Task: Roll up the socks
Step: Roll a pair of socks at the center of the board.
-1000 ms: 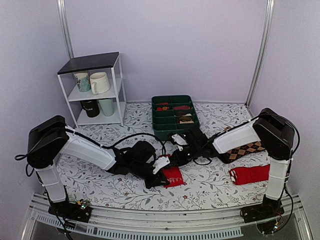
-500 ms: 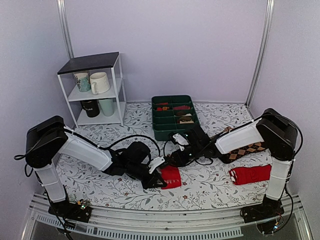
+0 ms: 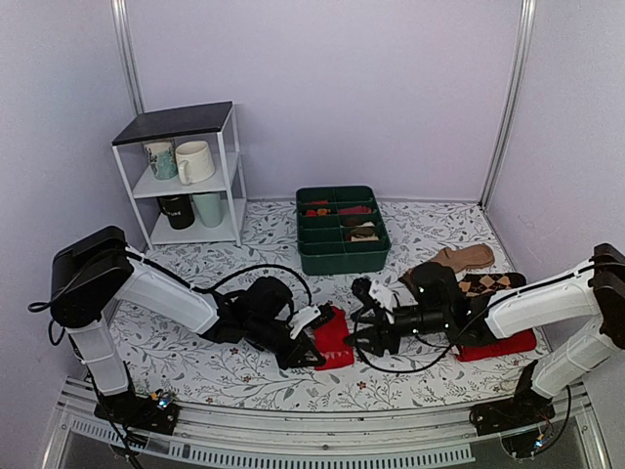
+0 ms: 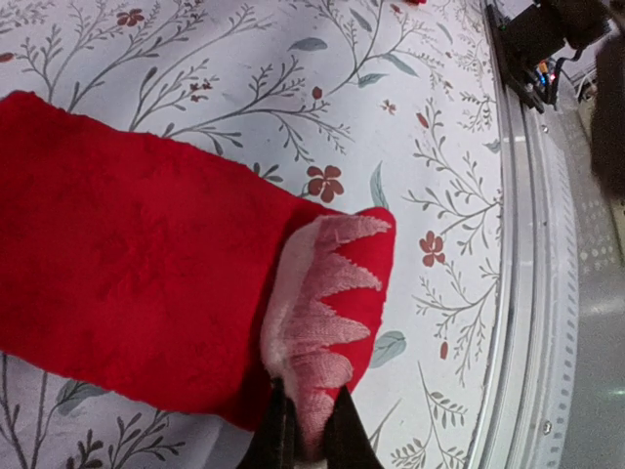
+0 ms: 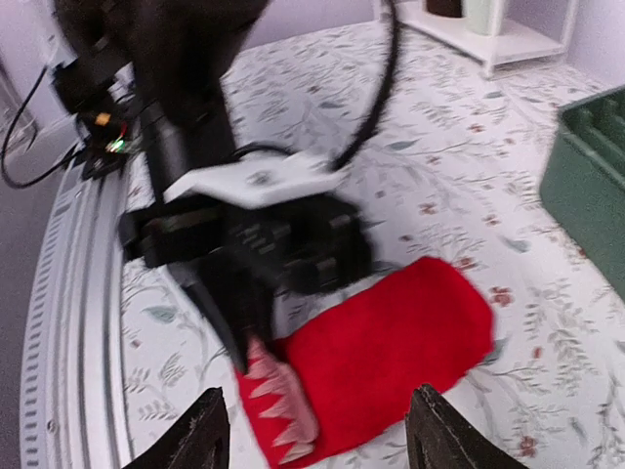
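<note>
The socks [image 3: 335, 338] lie as one short folded red bundle near the table's front, near the centre. Their pale beige end [image 4: 317, 313] with red zigzag marks points toward the front edge. My left gripper [image 4: 311, 445] is shut on that pale end, its dark fingertips pinching the fabric from the left. In the right wrist view the red socks [image 5: 391, 352] fill the middle, with the left gripper [image 5: 229, 322] at their near-left corner. My right gripper [image 5: 317, 440] is open just to the right of the bundle [image 3: 366, 337], its fingers wide and apart from the fabric.
A green compartment tray [image 3: 337, 264] stands behind the bundle. A white shelf with mugs [image 3: 186, 176] is at the back left. A brown argyle sock [image 3: 488, 283] and another red sock [image 3: 508, 344] lie at the right, partly under my right arm. The metal front rail [image 4: 547, 293] runs close by.
My right gripper has let go of the socks, opened, and risen beside the bundle. The left gripper keeps its pinch on the pale end.
</note>
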Robot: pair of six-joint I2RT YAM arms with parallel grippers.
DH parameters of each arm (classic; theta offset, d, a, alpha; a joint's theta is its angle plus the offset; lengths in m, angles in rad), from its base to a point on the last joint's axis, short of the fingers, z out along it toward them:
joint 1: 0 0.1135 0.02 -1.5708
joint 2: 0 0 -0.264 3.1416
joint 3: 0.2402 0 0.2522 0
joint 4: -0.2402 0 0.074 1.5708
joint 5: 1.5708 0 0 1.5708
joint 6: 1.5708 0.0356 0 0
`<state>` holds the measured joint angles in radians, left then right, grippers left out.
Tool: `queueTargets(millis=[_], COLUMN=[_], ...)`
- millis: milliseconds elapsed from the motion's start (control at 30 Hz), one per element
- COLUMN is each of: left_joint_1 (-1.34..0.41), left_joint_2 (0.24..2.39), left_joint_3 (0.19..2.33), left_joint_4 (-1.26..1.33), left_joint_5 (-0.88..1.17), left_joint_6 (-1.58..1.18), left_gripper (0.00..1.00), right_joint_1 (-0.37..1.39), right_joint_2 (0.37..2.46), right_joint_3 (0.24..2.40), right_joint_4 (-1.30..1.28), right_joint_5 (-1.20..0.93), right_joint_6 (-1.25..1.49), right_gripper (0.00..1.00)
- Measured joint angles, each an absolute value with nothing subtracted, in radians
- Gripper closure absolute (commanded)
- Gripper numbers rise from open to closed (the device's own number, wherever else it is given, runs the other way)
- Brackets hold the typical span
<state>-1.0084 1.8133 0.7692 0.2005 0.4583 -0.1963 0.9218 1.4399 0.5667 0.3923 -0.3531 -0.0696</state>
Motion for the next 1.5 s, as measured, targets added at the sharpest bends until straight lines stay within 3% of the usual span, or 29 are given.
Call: queueTargets(millis=[200,633,833,933,1067,1200,1367,1500], left_joint_1=[-1.008,-1.008,-1.008,-1.008,-1.008,-1.008,-1.008,-1.008], left_joint_2=[1.814,1.814,1.814,1.814,1.814,1.814,1.811,1.792], left_joint_3=[0.769,0.771,0.771,0.770,0.769,0.770,0.770,0.759], left_joint_4=[0.200,0.198,0.199,0.200,0.202,0.202,0.202,0.206], left_joint_5=[0.460,0.460,0.461,0.461,0.461,0.460,0.451,0.413], left_joint_6=[-0.196,-0.196,-0.196,-0.196,-0.196,-0.196,-0.196,-0.199], left_gripper=[1.00,1.00,1.00,1.00,1.00,0.99,0.85,0.83], right_joint_1=[1.023,1.047,1.047,1.047,1.047,1.047,1.039,1.012], right_joint_2=[1.456,1.627,1.669,1.683,1.704,1.722,1.725,1.746], right_joint_3=[0.526,0.585,0.600,0.607,0.623,0.635,0.641,0.644], right_joint_4=[0.407,0.411,0.411,0.411,0.405,0.396,0.387,0.401], right_joint_5=[-0.404,-0.362,-0.337,-0.317,-0.306,-0.306,-0.328,-0.387], right_joint_6=[-0.139,-0.237,-0.241,-0.231,-0.221,-0.197,-0.156,-0.106], right_gripper=[0.38,0.40,0.51,0.65,0.69,0.85,0.89,0.90])
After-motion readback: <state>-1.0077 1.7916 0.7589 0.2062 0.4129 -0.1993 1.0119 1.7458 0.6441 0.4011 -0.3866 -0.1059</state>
